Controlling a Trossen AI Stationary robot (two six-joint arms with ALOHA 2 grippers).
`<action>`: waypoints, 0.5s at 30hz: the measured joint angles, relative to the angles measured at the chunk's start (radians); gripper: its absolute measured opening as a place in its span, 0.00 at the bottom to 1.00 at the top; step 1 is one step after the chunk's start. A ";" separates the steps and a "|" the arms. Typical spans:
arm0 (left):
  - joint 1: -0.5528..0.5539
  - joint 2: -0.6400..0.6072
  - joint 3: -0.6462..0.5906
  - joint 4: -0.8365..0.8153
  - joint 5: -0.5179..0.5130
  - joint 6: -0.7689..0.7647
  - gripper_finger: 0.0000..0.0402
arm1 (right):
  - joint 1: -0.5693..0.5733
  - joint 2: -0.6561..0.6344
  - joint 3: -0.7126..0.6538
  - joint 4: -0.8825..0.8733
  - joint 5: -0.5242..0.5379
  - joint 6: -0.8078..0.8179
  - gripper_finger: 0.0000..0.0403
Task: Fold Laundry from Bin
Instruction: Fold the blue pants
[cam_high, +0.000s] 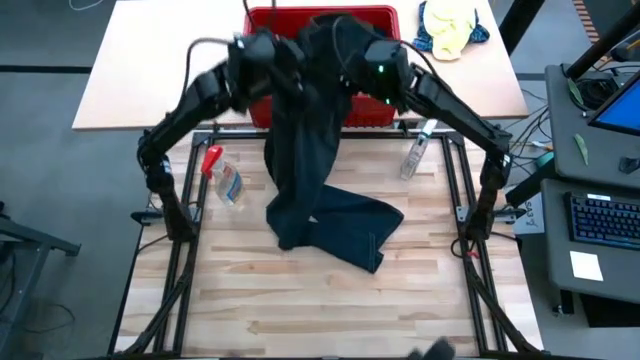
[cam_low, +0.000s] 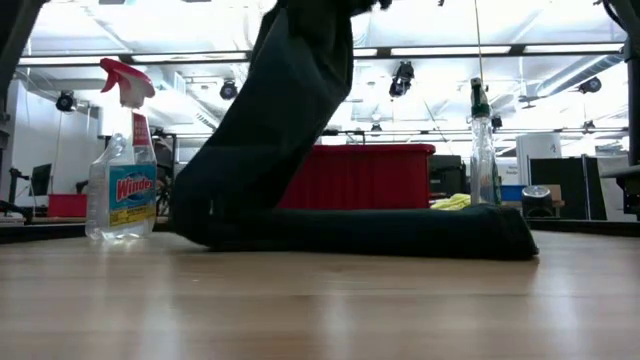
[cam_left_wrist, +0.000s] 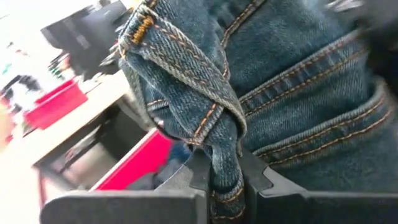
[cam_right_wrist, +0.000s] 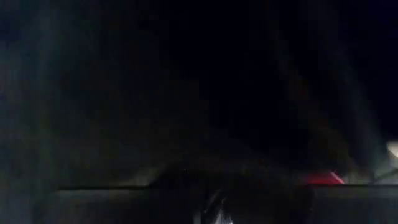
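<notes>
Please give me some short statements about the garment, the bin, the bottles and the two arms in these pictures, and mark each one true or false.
1. The dark blue denim jeans hang from above, with the lower part lying on the wooden table. True.
2. The left gripper has open jaws and holds nothing. False: its jaws are shut on a fold of the jeans.
3. The red plastic bin stands at the table's far side, behind the jeans. True.
4. The Windex spray bottle with a red trigger stands inside the bin. False: it stands on the table.
5. The clear bottle stands left of the jeans in the high view. False: it is on their right.
</notes>
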 joint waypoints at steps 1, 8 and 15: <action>0.050 0.005 0.000 0.013 0.024 -0.004 0.03 | -0.028 0.004 -0.007 0.027 0.000 0.007 0.06; 0.343 0.097 0.000 0.168 0.314 -0.122 0.03 | -0.179 0.086 -0.008 0.199 0.002 0.004 0.06; 0.482 0.256 0.000 0.348 0.468 -0.218 0.03 | -0.274 0.214 -0.008 0.351 0.007 -0.059 0.06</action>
